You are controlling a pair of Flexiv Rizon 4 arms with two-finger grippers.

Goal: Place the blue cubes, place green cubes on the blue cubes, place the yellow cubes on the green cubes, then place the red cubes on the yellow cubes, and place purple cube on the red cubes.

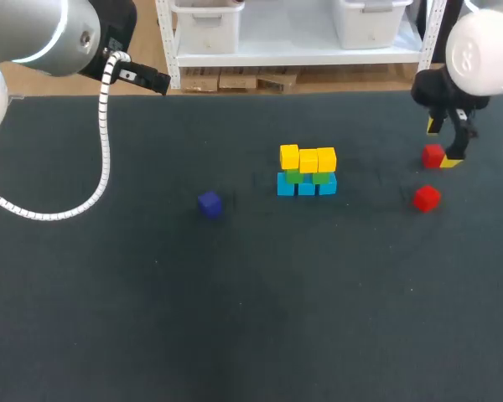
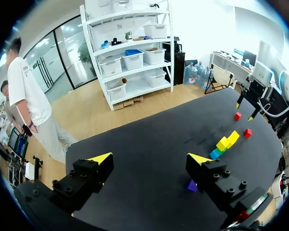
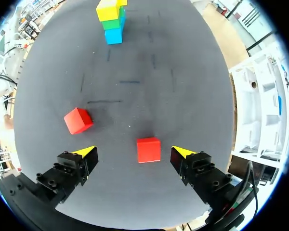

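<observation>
1. Dark matte worktop (image 1: 235, 335) carries every cube.
2. Right end effector (image 3: 135, 153) has its fingers spread wide, straddling one small red cube (image 3: 149, 149) on the worktop's right side without touching it. Left end effector (image 2: 150, 159) is also wide and empty, high over the far left corner.
3. Three-tier cube stack (image 1: 307, 172) stands mid-worktop: light-blue base, green middle, yellow top. Judgement: yellow layer done, red step in hand.
4. Second red cube (image 3: 78, 120) lies near the first, apart from it.
5. Small purple cube (image 1: 210, 203) sits alone, left of the stack.
6. Next move: lower, close on the straddled cube, then seat it squarely on the yellow row.
</observation>
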